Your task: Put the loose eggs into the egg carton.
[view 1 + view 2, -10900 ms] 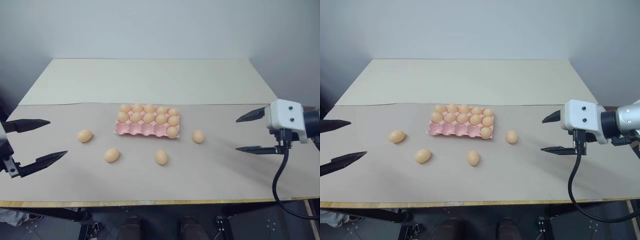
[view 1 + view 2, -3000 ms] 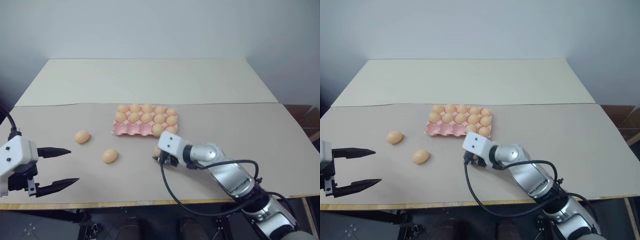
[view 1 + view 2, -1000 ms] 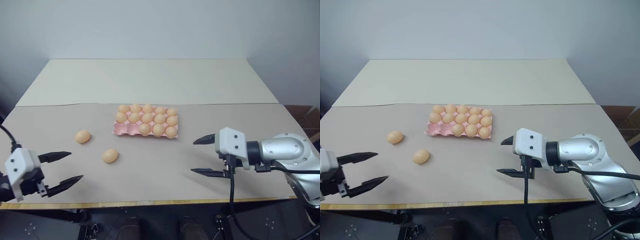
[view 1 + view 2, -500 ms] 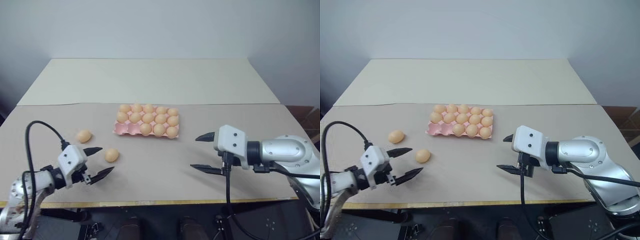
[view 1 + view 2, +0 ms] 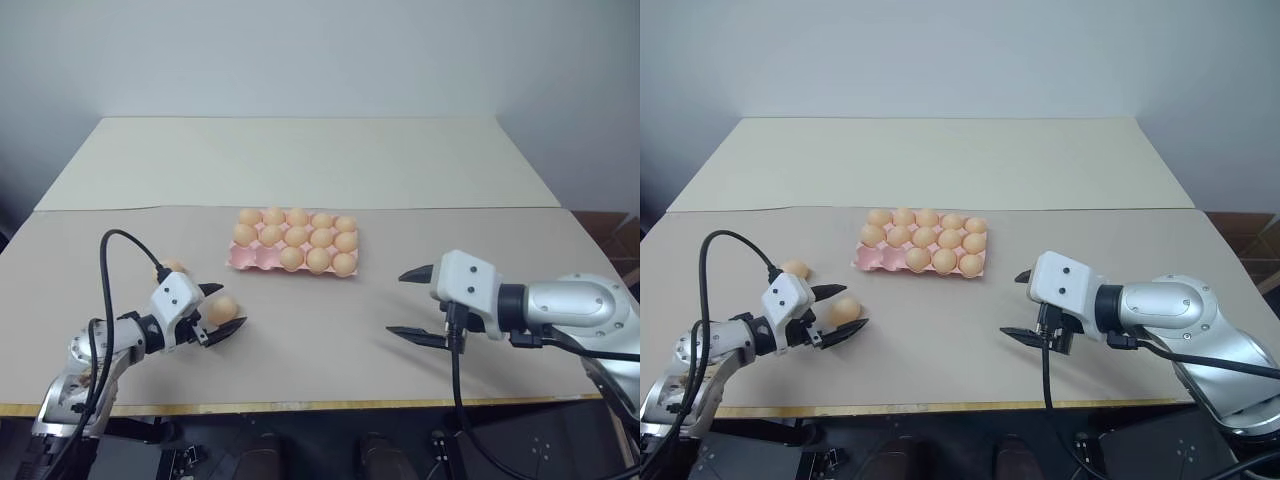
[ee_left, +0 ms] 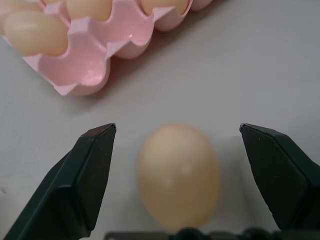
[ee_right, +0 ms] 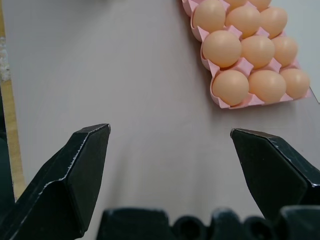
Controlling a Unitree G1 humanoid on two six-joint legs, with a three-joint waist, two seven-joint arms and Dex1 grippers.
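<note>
The pink egg carton lies mid-table, with eggs in most cups and two bare cups at its front left. One loose egg rests on the paper between the open fingers of my left gripper. In the left wrist view that egg sits between the fingers and touches neither. A second loose egg lies just behind the left gripper, partly hidden by it. My right gripper hovers open and empty to the right of the carton, whose near corner shows in the right wrist view.
Tan paper covers the near half of the table, up to its front edge. The far half is bare cream tabletop. A black cable loops above my left arm.
My left gripper has moved forward and rightward across the paper, and its open fingers now straddle the nearer loose egg. The right gripper has moved lower and in toward the carton.
</note>
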